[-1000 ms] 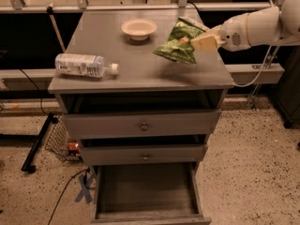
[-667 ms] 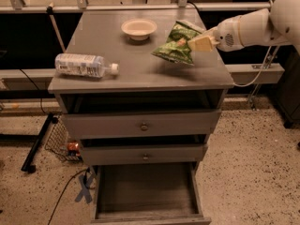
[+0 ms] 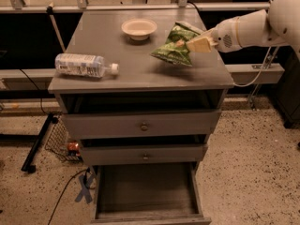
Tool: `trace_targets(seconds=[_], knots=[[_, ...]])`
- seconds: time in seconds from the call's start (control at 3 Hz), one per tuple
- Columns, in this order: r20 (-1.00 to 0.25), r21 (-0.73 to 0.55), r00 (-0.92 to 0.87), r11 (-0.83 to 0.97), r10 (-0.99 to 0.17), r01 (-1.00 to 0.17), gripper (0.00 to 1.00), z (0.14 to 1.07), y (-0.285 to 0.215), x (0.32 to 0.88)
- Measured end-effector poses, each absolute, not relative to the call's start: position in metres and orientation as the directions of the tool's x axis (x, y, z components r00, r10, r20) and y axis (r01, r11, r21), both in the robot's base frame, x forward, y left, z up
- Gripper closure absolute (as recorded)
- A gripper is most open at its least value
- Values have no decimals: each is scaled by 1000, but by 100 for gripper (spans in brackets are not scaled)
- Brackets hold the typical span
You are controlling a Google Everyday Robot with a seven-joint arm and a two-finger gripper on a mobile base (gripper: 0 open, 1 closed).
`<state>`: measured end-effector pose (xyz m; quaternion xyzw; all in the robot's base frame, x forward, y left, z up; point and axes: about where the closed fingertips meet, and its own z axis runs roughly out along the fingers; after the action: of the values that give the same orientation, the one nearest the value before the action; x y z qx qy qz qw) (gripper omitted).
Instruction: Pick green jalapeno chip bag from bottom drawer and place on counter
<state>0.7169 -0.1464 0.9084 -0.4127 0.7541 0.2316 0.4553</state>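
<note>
The green jalapeno chip bag (image 3: 172, 49) stands tilted over the right part of the counter (image 3: 136, 71), its lower corner at or just above the surface. My gripper (image 3: 191, 44) reaches in from the right on a white arm and is opening at the bag's upper right edge. Below, the bottom drawer (image 3: 147, 193) is pulled out, and its tray shows nothing inside.
A clear plastic bottle (image 3: 84, 64) lies on its side on the counter's left part. At the back middle sits a small pale bowl (image 3: 139, 28). The two upper drawers (image 3: 143, 125) stand slightly ajar. Cables and a wire basket (image 3: 63, 144) are on the floor to the left.
The gripper and the bag have moved a little left and down toward the counter surface. The bottle, bowl and drawers have not moved.
</note>
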Motion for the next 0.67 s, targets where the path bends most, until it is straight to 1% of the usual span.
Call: trace_targets(seconds=[0.67], knots=[[-877,-22,-245,544,-413,-839,13,905,-140,718]])
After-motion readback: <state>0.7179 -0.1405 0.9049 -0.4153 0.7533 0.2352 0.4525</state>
